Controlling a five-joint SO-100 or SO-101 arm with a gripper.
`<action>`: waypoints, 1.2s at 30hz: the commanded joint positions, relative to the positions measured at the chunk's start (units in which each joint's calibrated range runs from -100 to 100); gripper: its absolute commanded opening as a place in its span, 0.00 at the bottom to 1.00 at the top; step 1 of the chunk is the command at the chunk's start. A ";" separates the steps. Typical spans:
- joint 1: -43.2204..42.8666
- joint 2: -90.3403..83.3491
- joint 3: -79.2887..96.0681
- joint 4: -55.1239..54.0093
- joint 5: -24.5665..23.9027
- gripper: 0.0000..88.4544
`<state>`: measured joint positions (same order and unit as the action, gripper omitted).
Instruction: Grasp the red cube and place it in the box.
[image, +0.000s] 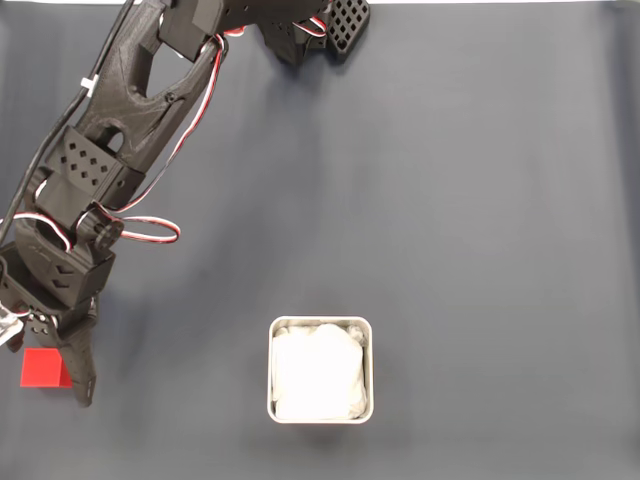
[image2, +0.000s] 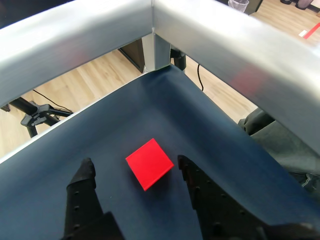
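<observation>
Cube (image2: 149, 163) between hand (image2: 135, 167) fingers, box (image: 320, 328) well right in fixed view.

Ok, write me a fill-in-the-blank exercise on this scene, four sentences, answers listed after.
1. The cube lying between the open fingers of the gripper in the wrist view is coloured ____.
2. The box holds a soft lining whose colour is ____.
3. In the fixed view the cube sits to the ____ of the box.
4. The cloth covering the table is dark ____.

Missing words: red; white; left; blue
</observation>
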<state>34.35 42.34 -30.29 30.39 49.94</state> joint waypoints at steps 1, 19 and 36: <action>-0.47 -0.65 -3.20 -1.05 -0.39 0.44; -1.75 1.16 -3.93 -0.96 -0.54 0.44; -3.24 -2.04 -0.92 -0.72 -1.27 0.44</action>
<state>32.05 44.85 -30.74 30.39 49.16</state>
